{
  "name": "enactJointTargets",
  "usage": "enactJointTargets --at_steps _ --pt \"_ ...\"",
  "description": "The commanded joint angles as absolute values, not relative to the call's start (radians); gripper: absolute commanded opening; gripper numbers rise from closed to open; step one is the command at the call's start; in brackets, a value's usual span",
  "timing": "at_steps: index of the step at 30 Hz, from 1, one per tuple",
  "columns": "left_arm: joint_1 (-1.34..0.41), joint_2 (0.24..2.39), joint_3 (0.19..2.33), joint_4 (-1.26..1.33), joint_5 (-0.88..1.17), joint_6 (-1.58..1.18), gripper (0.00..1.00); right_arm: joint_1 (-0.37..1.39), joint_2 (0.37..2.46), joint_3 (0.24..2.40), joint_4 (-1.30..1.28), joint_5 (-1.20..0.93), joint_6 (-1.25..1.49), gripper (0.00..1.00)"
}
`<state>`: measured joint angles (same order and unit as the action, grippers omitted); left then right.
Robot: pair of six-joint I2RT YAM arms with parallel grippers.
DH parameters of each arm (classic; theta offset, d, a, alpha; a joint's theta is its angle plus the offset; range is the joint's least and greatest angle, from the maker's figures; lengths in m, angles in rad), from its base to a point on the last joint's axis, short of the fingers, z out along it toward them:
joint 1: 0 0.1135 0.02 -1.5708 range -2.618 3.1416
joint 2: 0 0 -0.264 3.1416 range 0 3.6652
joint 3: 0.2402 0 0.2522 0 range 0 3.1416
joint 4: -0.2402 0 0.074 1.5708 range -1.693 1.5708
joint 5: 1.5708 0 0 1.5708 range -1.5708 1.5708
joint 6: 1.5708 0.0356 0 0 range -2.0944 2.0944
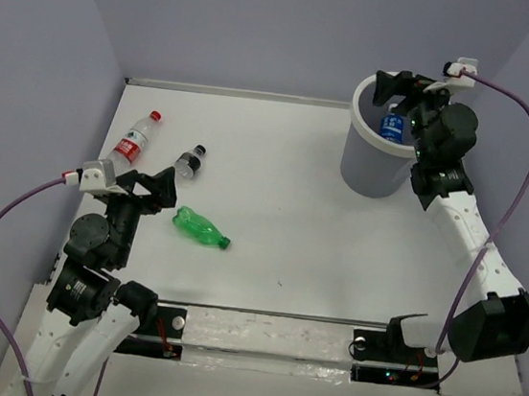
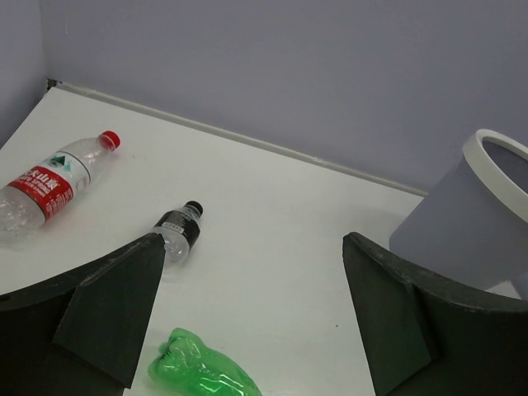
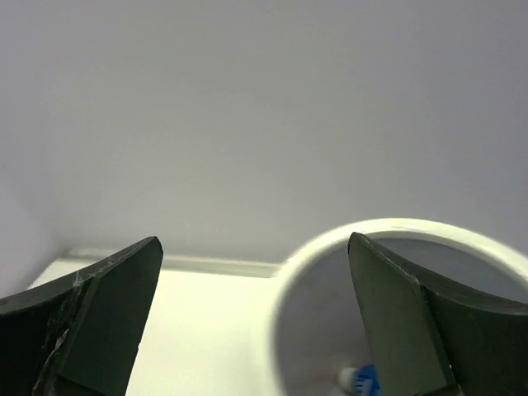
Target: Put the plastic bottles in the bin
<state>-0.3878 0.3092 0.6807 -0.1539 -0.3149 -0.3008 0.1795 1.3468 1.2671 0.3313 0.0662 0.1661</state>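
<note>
left fingers (image 2: 115,305): released and spread wide with nothing between them. they are held high over the left part of the desk (image 1: 282,210), with the green bottle's base just ahead of them.
right fingers (image 3: 99,313): released and spread wide, gripping nothing, held above the open mouth of the bin (image 1: 370,167).
bin: grey cylinder with a thick white rim, standing upright at the far right of the desk, well apart from the bottles lying on the left.
blue-labelled bottle (image 1: 392,127): inside the bin, under the right fingers and partly hidden by the arm.
red-labelled bottle (image 1: 135,139): clear with a red cap, lying on its side at the far left, cap towards the back wall.
black-capped bottle (image 1: 190,162): small and clear, lying on its side near the red-labelled one, not touching it.
green bottle (image 1: 200,228): lying on its side nearer the arms, dark cap pointing right. its body looks crumpled in the left wrist view.
</note>
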Motion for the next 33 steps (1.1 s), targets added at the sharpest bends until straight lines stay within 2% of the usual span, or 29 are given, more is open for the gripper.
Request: enactJointTargets --at_steps 1,4,8,12,19,25,26,28,29,30,33 --pt "-0.373 0.305 0.693 -0.104 -0.333 -0.291 0.99 0.393 1.350 1.357 0.125 -0.187 0.132 1.00" --pt "-0.365 0.311 0.696 -0.113 -0.360 -0.290 0.99 0.567 1.428 1.352 0.013 -0.254 0.118 1.00" --pt "-0.351 0.313 0.703 -0.132 -0.435 -0.295 0.99 0.762 1.560 1.313 0.003 -0.268 0.075 1.00" --pt "-0.336 0.281 0.704 -0.138 -0.495 -0.302 0.99 0.860 1.711 1.356 0.003 -0.279 0.069 1.00" --pt "-0.322 0.305 0.701 -0.137 -0.480 -0.304 0.99 1.011 2.035 1.620 -0.202 -0.220 0.011 1.00" --pt "-0.316 0.351 0.704 -0.144 -0.462 -0.304 0.99 1.041 2.195 1.710 -0.247 -0.251 0.023 1.00" --pt "-0.314 0.357 0.704 -0.146 -0.454 -0.302 0.99 1.042 2.213 1.723 -0.253 -0.256 0.026 0.97" --pt "-0.308 0.374 0.706 -0.147 -0.446 -0.304 0.99 1.042 2.240 1.732 -0.255 -0.273 0.038 0.74" --pt "-0.305 0.377 0.706 -0.150 -0.445 -0.302 0.99 1.042 2.244 1.733 -0.253 -0.265 0.043 0.59" --pt "-0.304 0.379 0.706 -0.147 -0.446 -0.302 0.99 1.042 2.238 1.732 -0.253 -0.253 0.048 0.33" --pt "-0.298 0.393 0.703 -0.144 -0.442 -0.301 0.99 1.042 2.128 1.694 -0.249 -0.160 0.037 0.29"
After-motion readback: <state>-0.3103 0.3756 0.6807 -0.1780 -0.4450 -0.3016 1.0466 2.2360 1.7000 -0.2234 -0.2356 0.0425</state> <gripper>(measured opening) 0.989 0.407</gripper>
